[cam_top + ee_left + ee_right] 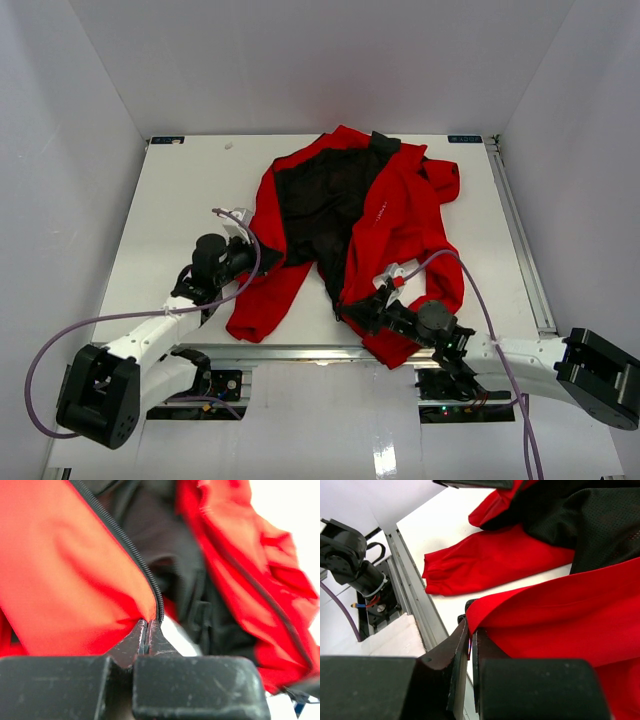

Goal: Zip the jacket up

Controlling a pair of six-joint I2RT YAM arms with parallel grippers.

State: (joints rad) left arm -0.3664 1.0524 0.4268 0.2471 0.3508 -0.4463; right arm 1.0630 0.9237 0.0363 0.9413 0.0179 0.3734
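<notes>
The jacket (400, 220) lies spread on the tabletop (180, 190), in the middle and toward the far side. Its front is wide open, so the black lining (320, 205) faces up between the two red panels. One sleeve (265, 300) trails toward the near edge on the left.

As I read it, nothing is zipped yet. The two front edges are well apart and no part of the zipper is joined.

My left end effector (148, 626) is closed, pinching the red edge of the left panel right where the zipper teeth (125, 540) end in its wrist view. My right end effector (470, 630) is also closed, clamped on the near corner of the right panel's hem, close to the near edge of the tabletop.

So the only step in place is a hold on both sides. I judge almost all the work is left:

- bring the two lower ends together
- seat one side in the slider
- draw the slider up the front

I cannot pick out the slider or its pull in any view, so I cannot tell which panel carries it.
</notes>
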